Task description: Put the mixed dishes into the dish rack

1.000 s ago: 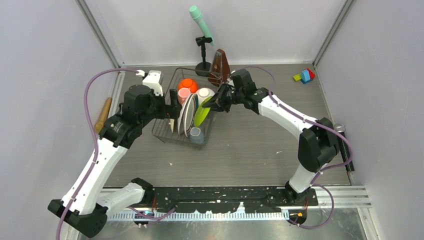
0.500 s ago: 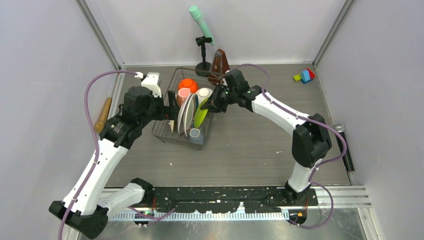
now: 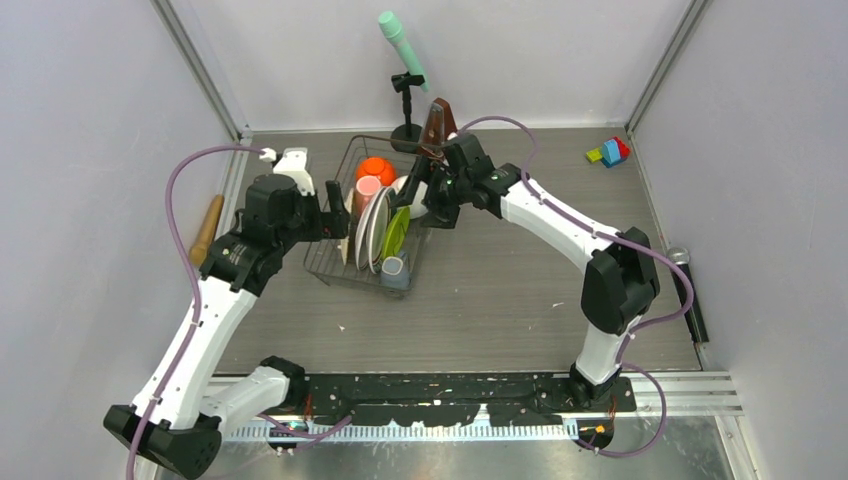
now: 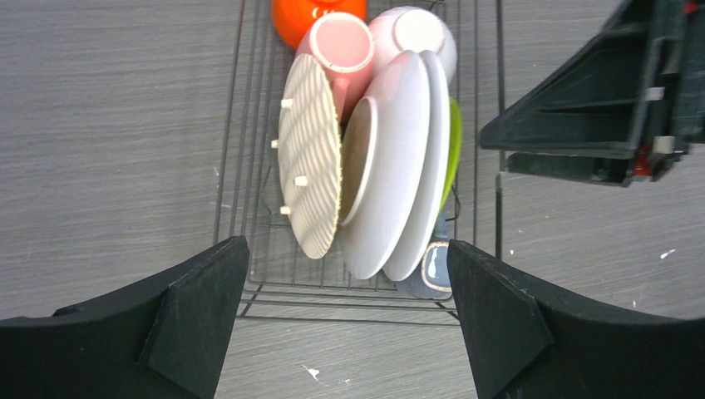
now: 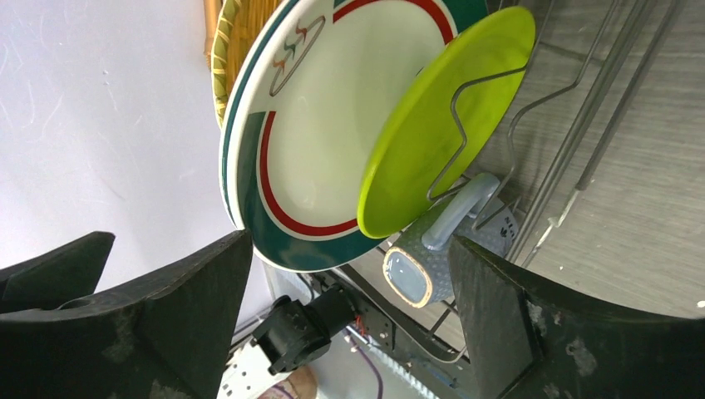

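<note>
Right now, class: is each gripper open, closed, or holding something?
Left gripper: open, holding nothing.
Right gripper: open, holding nothing; lime-green plate stands in the dish rack.

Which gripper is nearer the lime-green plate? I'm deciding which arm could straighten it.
Right. The right gripper is open just right of the lime-green plate; the left gripper is across the dish rack.

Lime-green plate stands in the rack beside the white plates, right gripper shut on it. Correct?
No: the right gripper is open and clear of the lime-green plate, as the right wrist view shows. The plate does stand in the dish rack beside the white plates.
</note>
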`<state>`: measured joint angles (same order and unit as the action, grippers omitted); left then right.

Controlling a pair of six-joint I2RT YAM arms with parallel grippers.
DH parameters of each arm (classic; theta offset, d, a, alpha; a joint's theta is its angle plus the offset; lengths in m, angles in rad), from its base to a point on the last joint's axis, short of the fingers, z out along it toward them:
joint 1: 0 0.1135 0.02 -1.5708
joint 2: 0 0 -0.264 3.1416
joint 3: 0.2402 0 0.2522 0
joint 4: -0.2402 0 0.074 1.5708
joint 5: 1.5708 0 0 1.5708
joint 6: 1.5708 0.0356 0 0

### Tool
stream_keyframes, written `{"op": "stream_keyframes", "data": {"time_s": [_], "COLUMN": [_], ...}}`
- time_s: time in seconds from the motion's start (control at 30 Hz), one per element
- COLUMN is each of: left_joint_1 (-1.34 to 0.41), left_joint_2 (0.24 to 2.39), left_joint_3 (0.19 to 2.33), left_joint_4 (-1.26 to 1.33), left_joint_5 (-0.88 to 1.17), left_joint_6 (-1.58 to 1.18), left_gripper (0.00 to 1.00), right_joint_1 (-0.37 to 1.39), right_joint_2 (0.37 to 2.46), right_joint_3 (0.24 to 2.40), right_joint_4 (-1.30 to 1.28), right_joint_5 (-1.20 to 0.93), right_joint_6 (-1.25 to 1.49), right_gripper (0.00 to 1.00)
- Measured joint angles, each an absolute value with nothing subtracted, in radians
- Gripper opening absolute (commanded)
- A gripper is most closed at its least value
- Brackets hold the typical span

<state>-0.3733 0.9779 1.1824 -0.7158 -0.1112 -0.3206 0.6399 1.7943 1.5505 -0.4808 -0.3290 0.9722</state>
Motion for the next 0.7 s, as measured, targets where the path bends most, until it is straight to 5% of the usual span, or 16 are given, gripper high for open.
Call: {"op": "stream_keyframes", "data": {"time_s": [0.7], "left_joint_1": [0.027], "left_joint_2": [0.854], "left_joint_3": [0.891], "left_joint_4": [-0.703], "left_joint_5": [-0.222], "left_joint_6": [-0.476], "left_gripper": [0.94], "right_joint_1": [0.458], "right_joint_2": [1.324], "right_joint_3": [1.097], "right_joint_4": [-0.389], "right_joint_5": [-0.057], "right_joint_6": [0.706], "right_gripper": [0.88]}}
